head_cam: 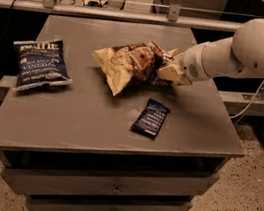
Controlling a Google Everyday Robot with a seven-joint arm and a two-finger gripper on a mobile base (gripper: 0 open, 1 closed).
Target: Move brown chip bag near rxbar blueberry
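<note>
End effector [167, 71] releasing crinkly brown chip bag [127, 66], over tabletop [88, 120]

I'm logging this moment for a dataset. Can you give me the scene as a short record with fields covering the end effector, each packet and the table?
end effector: over the table's right half, opening at the right end of the brown chip bag
brown chip bag: mid-table, low; cannot tell if it touches the top
rxbar blueberry: flat, in front of the bag, apart from it
blue and white chip bag: flat at the left side
table: grey top, drawers below
task state: bag being released
</note>
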